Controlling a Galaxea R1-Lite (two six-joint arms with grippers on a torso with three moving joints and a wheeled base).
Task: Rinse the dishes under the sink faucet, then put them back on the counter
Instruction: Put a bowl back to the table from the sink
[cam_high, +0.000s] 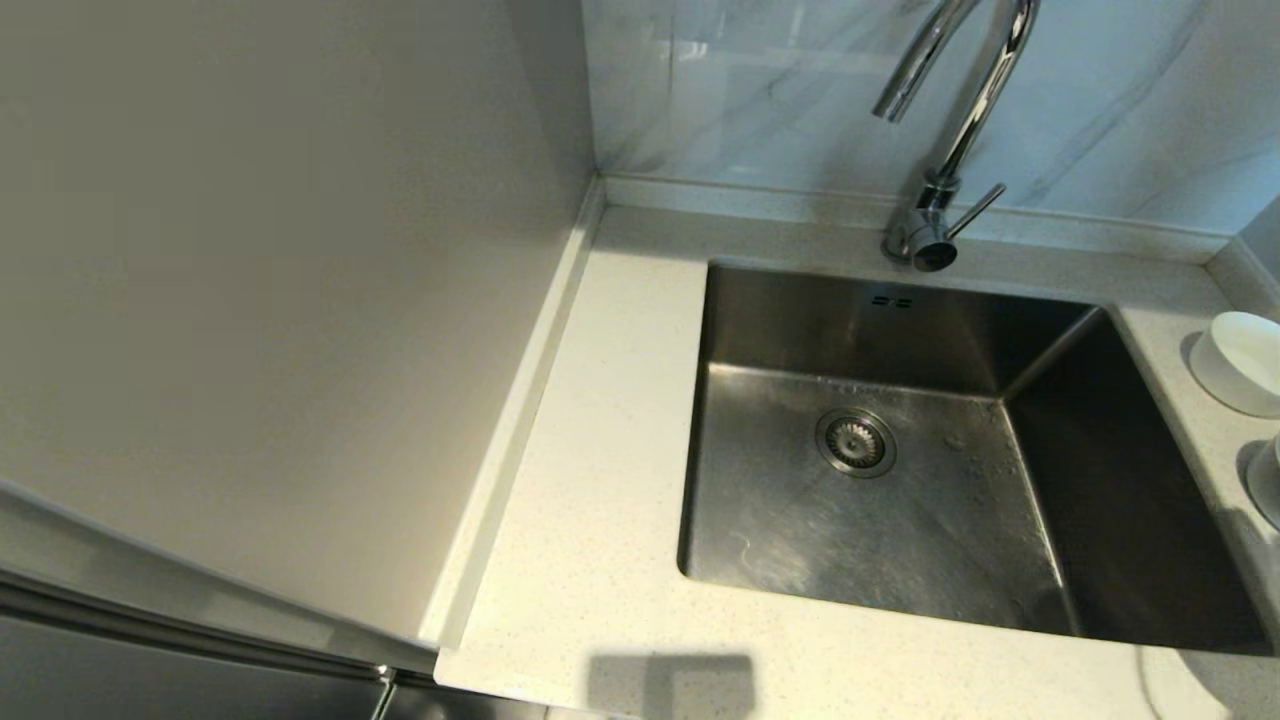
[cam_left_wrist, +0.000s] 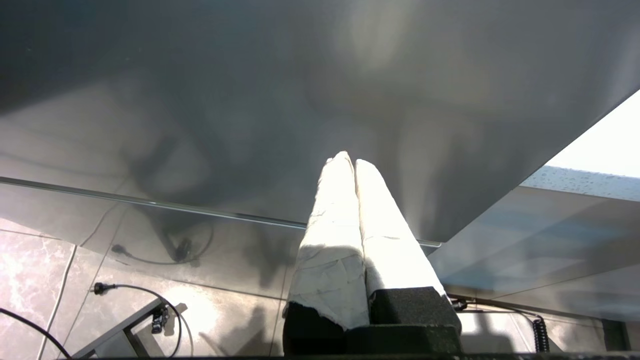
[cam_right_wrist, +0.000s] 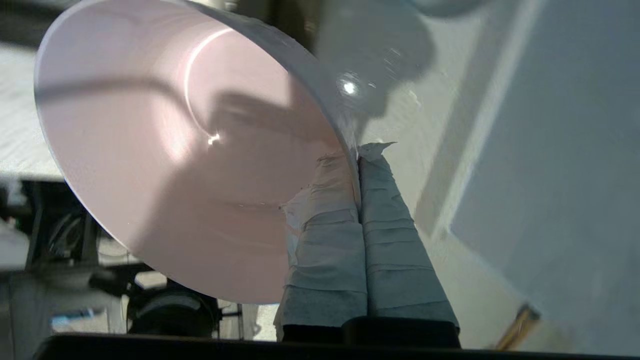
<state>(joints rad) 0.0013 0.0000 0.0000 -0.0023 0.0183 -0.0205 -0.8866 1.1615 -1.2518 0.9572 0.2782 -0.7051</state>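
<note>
At the rim of the pale pink bowl (cam_right_wrist: 175, 160), the right pincer (cam_right_wrist: 358, 155) is clamped narrow, one taped finger inside the wall and one outside. This rim pinch holds the bowl tilted with its cavity exposed, which should let water reach the inside. Neither this pincer nor the pink bowl appears in the head view, so their position relative to the sink (cam_high: 900, 500) cannot be determined. The left pincer (cam_left_wrist: 350, 162) is parked low beside a grey cabinet panel (cam_left_wrist: 250, 100), fingers pressed together and holding nothing. On the counter (cam_high: 600, 450) just right of the sink, a white bowl (cam_high: 1240, 362) stands upright, with another bowl (cam_high: 1268, 480) near it at the frame edge. The faucet (cam_high: 945, 130) spout overhangs the basin; no water is visible.
</note>
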